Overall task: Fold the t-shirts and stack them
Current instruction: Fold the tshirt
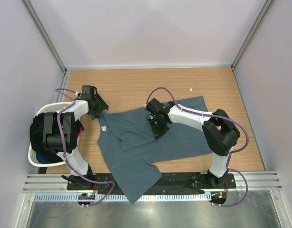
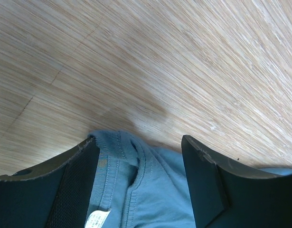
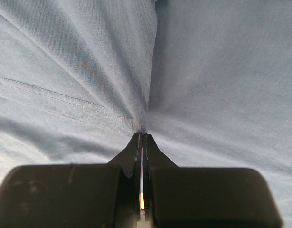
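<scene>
From above, the slate blue-grey t-shirt point(image 1: 179, 142) lies spread on the wooden desk point(image 1: 136, 80). Its neck is toward the left, its body runs out to the right, and one corner drapes over the near edge between the two arm bases. The left hand point(image 1: 100, 113) sits right at the neck end of the shirt. The right hand point(image 1: 157, 129) is down on the cloth near the middle, where a fold bunches under it. A white laundry basket point(image 1: 32, 159) stands at the desk's left edge beside the left arm, with dark cloth point(image 1: 37, 142) in it. Through the left wrist camera, the left hand point(image 2: 138, 142) has its jaws well apart, one on each side of the shirt's collar point(image 2: 136, 185), which pokes out between them onto the bare desk point(image 2: 160, 57). I can't tell whether either finger touches the cloth. The collar is rumpled, and a small white neck label point(image 2: 96, 221) shows at the bottom edge. Through the right wrist camera, the right hand point(image 3: 142, 137) has its jaws pressed together on a pinch of the t-shirt point(image 3: 217, 71). Creases fan out from the tips, and a stitched hem line point(image 3: 55, 100) runs across the left side.
</scene>
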{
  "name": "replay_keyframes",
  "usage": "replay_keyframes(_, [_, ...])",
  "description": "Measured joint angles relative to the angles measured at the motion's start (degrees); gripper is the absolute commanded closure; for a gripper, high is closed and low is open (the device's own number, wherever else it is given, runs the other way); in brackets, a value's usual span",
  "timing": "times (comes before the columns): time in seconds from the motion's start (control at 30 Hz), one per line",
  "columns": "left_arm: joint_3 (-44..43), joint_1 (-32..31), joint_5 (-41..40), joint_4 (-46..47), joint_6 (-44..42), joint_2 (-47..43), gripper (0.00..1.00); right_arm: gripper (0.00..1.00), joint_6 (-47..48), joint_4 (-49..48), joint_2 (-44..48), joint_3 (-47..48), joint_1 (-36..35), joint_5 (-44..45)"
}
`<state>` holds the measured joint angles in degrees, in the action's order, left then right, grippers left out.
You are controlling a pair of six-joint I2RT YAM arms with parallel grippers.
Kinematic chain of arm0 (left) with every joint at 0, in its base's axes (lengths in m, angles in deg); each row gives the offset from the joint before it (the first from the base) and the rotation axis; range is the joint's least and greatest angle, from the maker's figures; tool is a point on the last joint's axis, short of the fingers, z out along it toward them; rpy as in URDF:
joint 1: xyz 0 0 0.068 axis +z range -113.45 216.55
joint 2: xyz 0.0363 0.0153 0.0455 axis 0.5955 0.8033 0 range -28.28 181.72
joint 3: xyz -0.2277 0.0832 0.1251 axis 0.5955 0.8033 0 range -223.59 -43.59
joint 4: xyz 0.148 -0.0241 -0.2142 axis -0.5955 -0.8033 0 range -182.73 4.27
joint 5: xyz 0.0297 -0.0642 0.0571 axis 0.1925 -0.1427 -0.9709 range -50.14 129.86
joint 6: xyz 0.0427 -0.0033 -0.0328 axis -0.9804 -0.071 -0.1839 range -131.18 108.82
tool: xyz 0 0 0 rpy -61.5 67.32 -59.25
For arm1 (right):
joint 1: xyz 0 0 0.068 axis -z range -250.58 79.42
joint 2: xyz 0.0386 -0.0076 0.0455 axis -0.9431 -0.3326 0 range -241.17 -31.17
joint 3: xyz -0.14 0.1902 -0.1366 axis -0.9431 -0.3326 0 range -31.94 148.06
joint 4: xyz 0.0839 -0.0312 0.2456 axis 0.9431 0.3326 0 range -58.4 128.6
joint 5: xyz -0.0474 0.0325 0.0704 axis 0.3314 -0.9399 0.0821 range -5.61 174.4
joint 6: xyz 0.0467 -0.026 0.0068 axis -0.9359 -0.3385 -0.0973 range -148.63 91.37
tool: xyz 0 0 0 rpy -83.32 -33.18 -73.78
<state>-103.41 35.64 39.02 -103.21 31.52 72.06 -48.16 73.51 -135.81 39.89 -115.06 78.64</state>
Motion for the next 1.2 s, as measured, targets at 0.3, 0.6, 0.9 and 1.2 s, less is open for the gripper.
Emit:
replay_keyframes(0.3, [0.0, 0.2, 0.1, -0.1, -1.3, 0.1, 0.46, 0.89, 0.4, 0.6, 0.0, -0.1, 0.5, -0.5])
replay_keyframes(0.6, [1.9, 0.2, 2.4, -0.7, -3.0, -3.1, 0.33, 0.59, 1.2, 6.5, -1.0, 8.2, 1.0, -1.1])
replay_keyframes(0.9, [3.8, 0.3, 4.2, -2.7, -3.9, -13.8, 0.33, 0.61, -0.9, 6.7, -5.3, 29.2, 5.9, 1.0])
replay_keyframes(1.2, [4.0, 0.3, 5.7, -2.4, -2.4, -11.5, 0.49, 0.67, -4.6, -3.5, -17.2, 33.6, 8.4, 4.1])
